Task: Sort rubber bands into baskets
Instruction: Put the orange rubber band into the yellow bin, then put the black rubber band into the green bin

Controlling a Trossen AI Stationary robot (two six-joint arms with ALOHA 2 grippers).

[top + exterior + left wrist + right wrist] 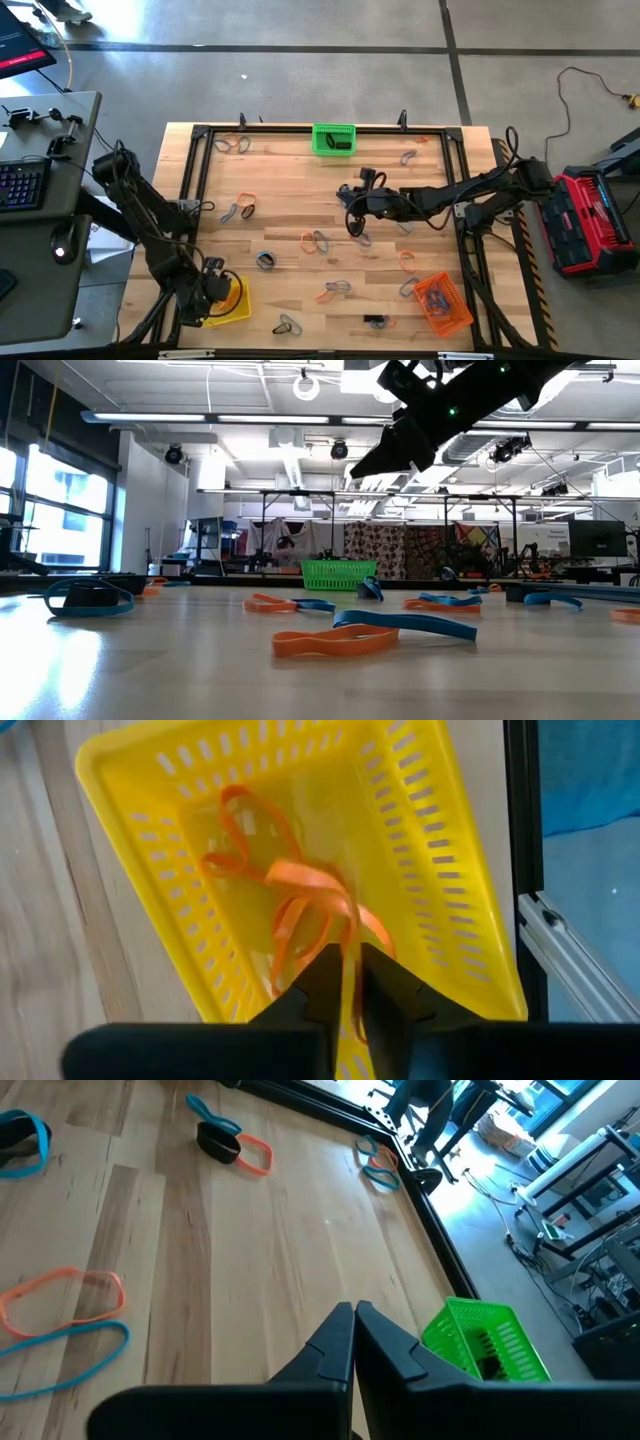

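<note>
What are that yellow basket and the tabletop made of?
The yellow basket looks like moulded plastic: glossy, with regular slots punched through its walls. The tabletop looks like pale wood, laid in long planks with visible grain and a light sheen, probably sealed. Black metal rails seem to frame it.

Left hand (222, 292) over yellow basket (238, 312), covering much of it from above; fingertip gap too narrow to read against orange band (300, 905)

Yellow basket cut off by wrist picture's edge

Contents of green basket (334, 139) too small to tell

Right arm cropped at top of low view
</note>
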